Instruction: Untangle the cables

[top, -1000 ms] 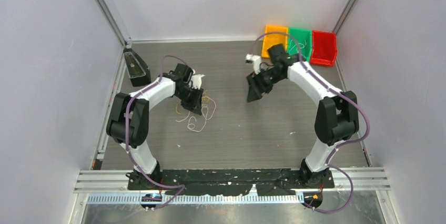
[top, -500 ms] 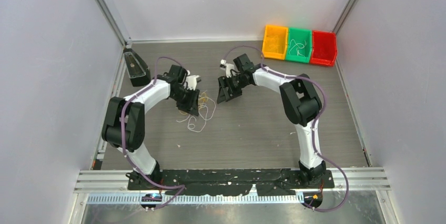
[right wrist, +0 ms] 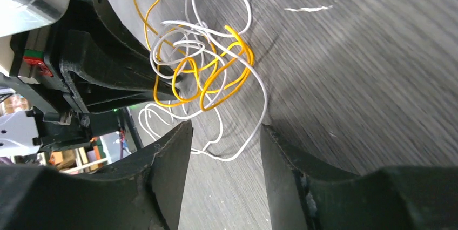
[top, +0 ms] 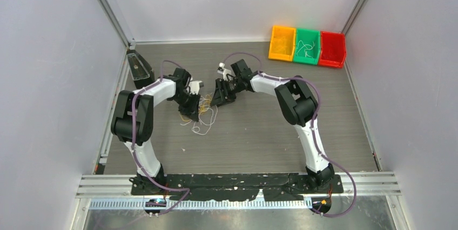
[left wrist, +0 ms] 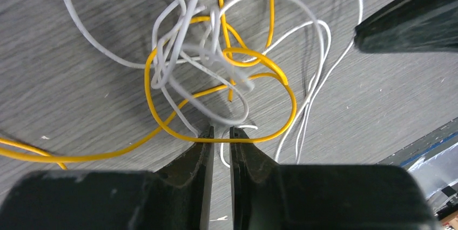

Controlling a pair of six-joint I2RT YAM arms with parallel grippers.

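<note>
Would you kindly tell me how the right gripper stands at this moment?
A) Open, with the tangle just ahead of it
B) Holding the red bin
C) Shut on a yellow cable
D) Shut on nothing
A: in the right wrist view the right gripper has its fingers spread wide and clamps nothing, while the cables lie tangled just ahead of its tips.

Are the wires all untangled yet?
Not yet. Done: a few thin wires seem to lie in the green bin. In hand: the left gripper, jaws nearly closed, is at the cables; whether it pinches one, I cannot tell. The right gripper is open beside them. Left: the yellow and white loops are knotted together.
</note>
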